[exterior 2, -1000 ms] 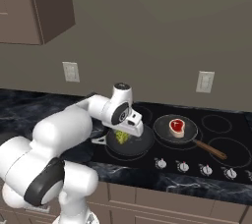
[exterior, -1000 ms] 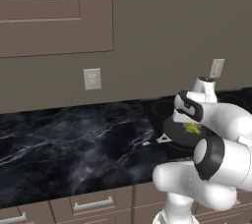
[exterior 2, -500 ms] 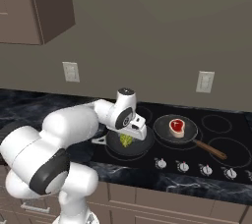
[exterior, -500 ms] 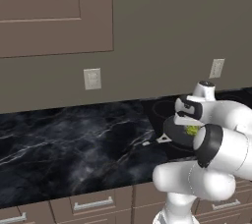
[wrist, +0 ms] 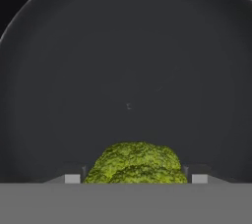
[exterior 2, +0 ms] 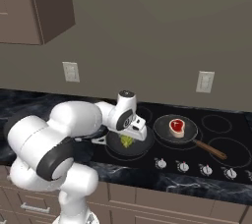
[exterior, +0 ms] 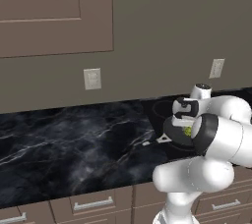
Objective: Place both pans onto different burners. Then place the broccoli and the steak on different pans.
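Now the hand has come lower over the black pan near the cooktop's left edge, pinching the broccoli; steak lies in the other pan; release remains.

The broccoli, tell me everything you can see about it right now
The broccoli is a small yellow-green floret with a bumpy, matte head; its stalk is hidden. It sits over the plain black pan, between the two fingertips of the gripper, one on each side. Whether it rests on the pan floor or hangs just above it cannot be told. The steak lies apart, in the other pan.
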Controlling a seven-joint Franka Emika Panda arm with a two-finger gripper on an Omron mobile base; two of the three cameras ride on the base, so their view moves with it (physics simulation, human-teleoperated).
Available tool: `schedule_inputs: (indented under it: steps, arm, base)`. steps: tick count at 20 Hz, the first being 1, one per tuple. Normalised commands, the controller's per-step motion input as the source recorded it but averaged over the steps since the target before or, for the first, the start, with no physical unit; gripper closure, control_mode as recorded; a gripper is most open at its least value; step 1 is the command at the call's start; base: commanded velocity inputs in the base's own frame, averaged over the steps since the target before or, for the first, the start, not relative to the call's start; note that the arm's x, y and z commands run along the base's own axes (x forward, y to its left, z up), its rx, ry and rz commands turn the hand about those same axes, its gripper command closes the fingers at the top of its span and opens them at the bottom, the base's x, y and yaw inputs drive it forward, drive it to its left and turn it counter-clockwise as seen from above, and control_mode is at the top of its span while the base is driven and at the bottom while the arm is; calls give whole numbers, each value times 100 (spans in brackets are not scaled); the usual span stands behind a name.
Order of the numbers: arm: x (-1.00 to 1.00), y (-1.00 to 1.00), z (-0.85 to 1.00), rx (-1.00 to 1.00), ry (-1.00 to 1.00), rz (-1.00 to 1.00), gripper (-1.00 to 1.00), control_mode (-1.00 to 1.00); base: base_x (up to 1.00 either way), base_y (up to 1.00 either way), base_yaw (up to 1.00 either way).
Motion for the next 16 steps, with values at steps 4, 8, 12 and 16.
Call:
schedule_inputs:
  steps: [4, 8, 12, 16]
  arm:
    - [14, -3, -17, 0, 0, 0, 100, -100]
    - [18, -2, -16, 0, 0, 0, 100, -100]
    - [15, -1, -20, 0, 0, 0, 100, -100]
    - [11, -1, -7, 0, 0, 0, 100, -100]
  base:
    - [0, 0, 0]
    - [0, 0, 0]
    - [0, 0, 0]
    - [0, 0, 0]
